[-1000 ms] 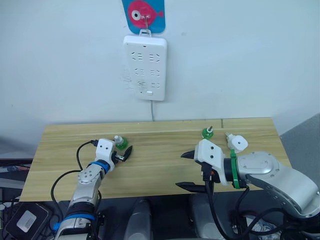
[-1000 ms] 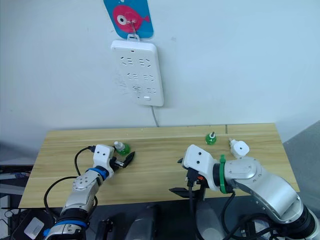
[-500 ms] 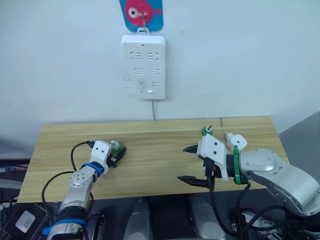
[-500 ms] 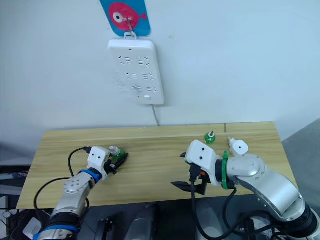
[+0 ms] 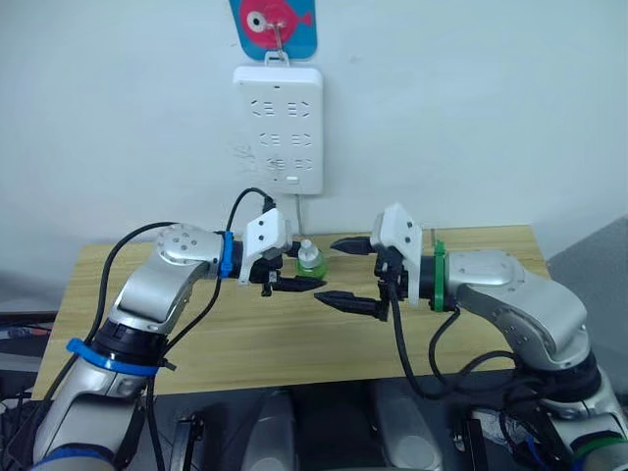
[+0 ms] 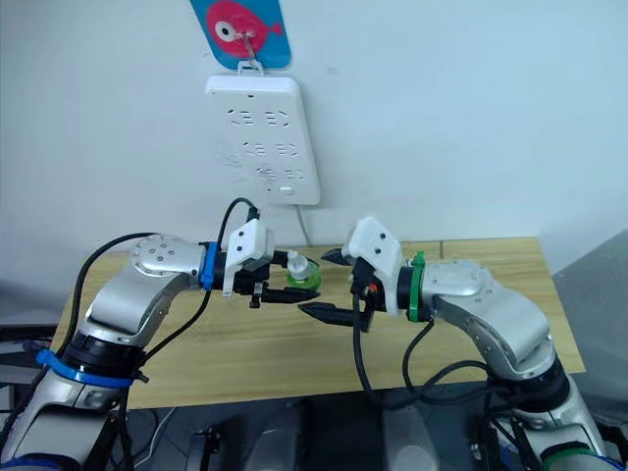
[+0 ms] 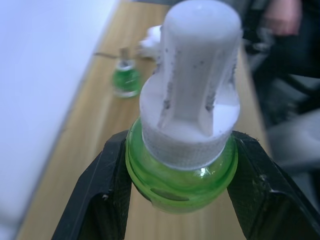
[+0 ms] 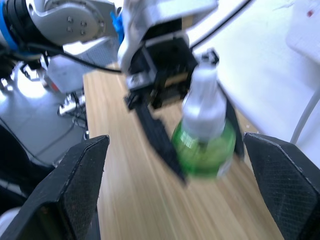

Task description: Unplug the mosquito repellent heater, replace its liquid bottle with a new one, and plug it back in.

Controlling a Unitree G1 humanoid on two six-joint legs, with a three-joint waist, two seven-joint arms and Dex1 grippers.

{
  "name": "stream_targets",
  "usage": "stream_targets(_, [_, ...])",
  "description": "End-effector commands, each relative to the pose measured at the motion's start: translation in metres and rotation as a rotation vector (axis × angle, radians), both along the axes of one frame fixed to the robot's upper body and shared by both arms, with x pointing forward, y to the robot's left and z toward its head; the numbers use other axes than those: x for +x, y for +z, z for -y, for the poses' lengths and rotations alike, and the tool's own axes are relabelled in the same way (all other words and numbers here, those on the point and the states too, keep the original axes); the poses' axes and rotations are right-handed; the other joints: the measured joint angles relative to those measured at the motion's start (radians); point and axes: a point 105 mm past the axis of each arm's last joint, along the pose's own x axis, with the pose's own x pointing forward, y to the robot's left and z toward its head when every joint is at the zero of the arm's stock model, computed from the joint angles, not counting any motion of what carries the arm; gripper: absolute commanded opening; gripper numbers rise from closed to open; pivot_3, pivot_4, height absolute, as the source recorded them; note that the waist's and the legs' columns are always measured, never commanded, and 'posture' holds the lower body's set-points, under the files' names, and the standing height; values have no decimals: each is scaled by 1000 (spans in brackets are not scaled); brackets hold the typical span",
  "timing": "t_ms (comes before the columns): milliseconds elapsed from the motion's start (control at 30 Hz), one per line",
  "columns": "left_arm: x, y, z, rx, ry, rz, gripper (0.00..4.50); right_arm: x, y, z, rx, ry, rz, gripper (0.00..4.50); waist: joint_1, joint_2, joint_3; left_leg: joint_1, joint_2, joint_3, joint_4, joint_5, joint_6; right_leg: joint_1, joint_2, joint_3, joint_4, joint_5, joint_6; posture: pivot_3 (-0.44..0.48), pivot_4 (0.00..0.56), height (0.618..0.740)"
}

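Note:
My left gripper (image 5: pixel 308 273) is shut on a green liquid bottle (image 5: pixel 311 262) with a white cap and holds it in the air above the middle of the wooden table (image 5: pixel 179 355). In the left wrist view the black fingers (image 7: pixel 95 200) clamp the bottle's body (image 7: pixel 182 165). My right gripper (image 5: pixel 346 273) is open and faces the bottle from the right, one finger above and one below, just apart from it. Far down the table in the left wrist view stand a second green bottle (image 7: pixel 125 80) and, beside it, the white mosquito repellent heater (image 7: pixel 151 37).
A white power strip (image 5: pixel 279 128) hangs on the wall under a blue card with a pink fish (image 5: pixel 277 22); its cord runs down behind the table. Black cables loop off both arms.
My left gripper closed on the bottle at the table's left, lifted it and carried it to the middle. My right gripper rose from the table's front edge to face it.

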Motion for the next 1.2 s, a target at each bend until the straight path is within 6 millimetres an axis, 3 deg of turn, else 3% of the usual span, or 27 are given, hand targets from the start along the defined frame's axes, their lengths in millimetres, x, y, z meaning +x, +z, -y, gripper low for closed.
stream_targets(33, [-7,9,5,29,-83,21,2250,-1,8,-7,32,38,11,4500,-2,0,0,-1,0,0,1,0,0,-1,0,0,0,0,0,-143,212,734])
stream_targets(267, [-4,16,8,26,-94,45,2250,0,11,-19,57,70,16,4500,-1,-1,-4,-2,0,0,1,1,-1,-2,-1,0,0,1,-1,-134,202,734])
stream_targets(300, [-4,17,8,23,-94,46,2250,1,12,-21,58,72,22,4316,-1,-1,-5,-2,0,0,1,1,-1,-2,-1,0,1,1,-1,-132,200,734])
stream_targets(400, [-3,19,9,3,-93,48,2250,2,11,-23,45,75,52,3590,-1,-1,-5,-2,-1,0,2,1,-1,-2,-1,0,1,1,-1,-130,197,734])
stream_targets(633, [-5,23,12,-30,-114,61,2250,8,6,-21,-15,74,135,1071,-1,-1,-7,-2,-1,0,3,1,-2,-4,-1,0,7,1,-1,-130,191,734])
stream_targets(900, [-5,31,12,-149,-99,61,2250,12,22,-14,52,70,155,1044,-1,-1,-17,-2,-1,0,8,2,-3,-5,-1,1,13,1,-1,-128,178,734])
stream_targets(1133, [5,18,-1,-166,-9,23,4472,16,34,-5,117,58,124,1044,-2,-1,-30,-3,-1,0,12,2,-3,-5,-1,1,14,1,-1,-131,164,734])
stream_targets(1200, [5,15,-2,-184,3,-19,4484,16,36,-4,126,61,120,1044,-2,-1,-31,-3,-1,0,12,2,-3,-5,-1,1,14,1,-1,-132,163,734])
